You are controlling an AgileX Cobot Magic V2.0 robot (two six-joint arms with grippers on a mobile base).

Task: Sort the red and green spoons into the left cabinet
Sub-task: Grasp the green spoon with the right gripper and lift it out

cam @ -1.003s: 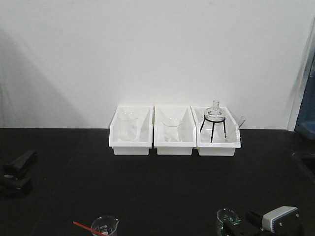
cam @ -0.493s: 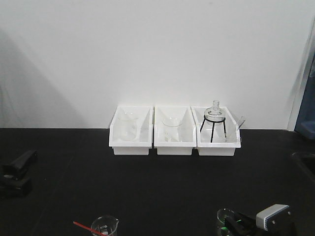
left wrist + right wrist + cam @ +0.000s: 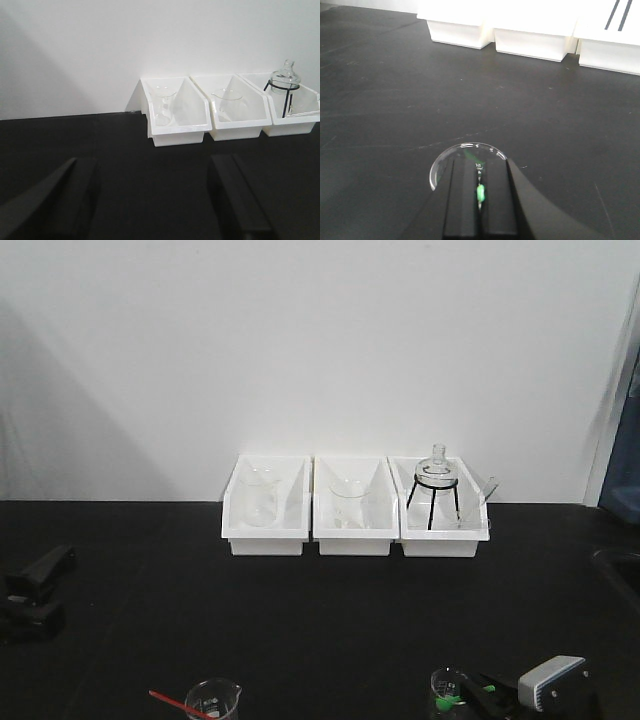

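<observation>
Black counter, three white bins along its back edge. Left cabinet is the leftmost bin.

Left gripper is parked at the counter's left edge, jaws wide apart, nothing in them. Right gripper is at the front edge toward the right corner, down over a small beaker. Its jaws are nearly together on the green spoon, which stands in that beaker.

Red spoon leans in a second beaker at the front edge, left of centre, untouched.

Step, as I read it: picking the green spoon.

Next: lift straight up to clear the rim without tipping the glass, then carry it to the cabinet.
</observation>
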